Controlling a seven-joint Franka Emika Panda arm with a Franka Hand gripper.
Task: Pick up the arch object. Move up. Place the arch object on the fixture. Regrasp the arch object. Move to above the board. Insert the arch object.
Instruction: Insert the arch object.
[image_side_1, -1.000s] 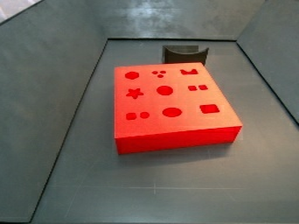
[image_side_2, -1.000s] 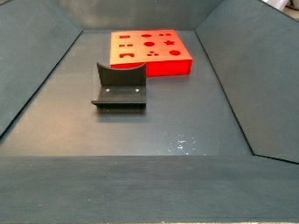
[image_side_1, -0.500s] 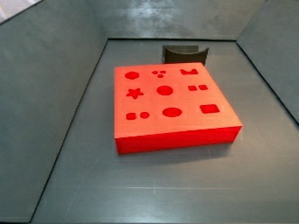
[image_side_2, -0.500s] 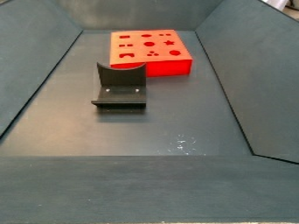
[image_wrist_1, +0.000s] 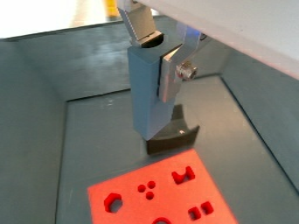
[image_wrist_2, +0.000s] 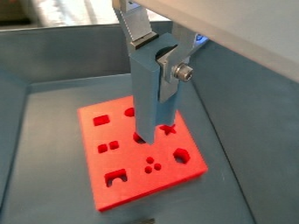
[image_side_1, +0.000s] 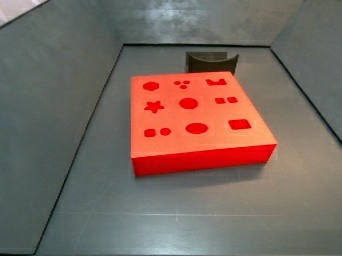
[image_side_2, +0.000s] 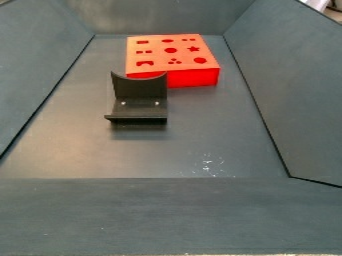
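The gripper (image_wrist_1: 155, 61) shows only in the wrist views, high above the floor and out of both side views, its jaws closed on the arch object (image_wrist_1: 149, 96), a slim blue-grey block hanging down from the silver fingers (image_wrist_1: 143, 26) with most of its length below them. It looks rigid and light, with smooth flat faces that could slip under a weak pinch, so the flat long sides are the sensible place to clamp, as here, high up so the lower end stays free to enter a recess. Well below the tool lies the board (image_wrist_2: 140, 153), and beyond it the fixture (image_wrist_1: 176, 136), dark and low. In both side views board (image_side_1: 194, 110) and fixture (image_side_2: 136, 98) stand close together.
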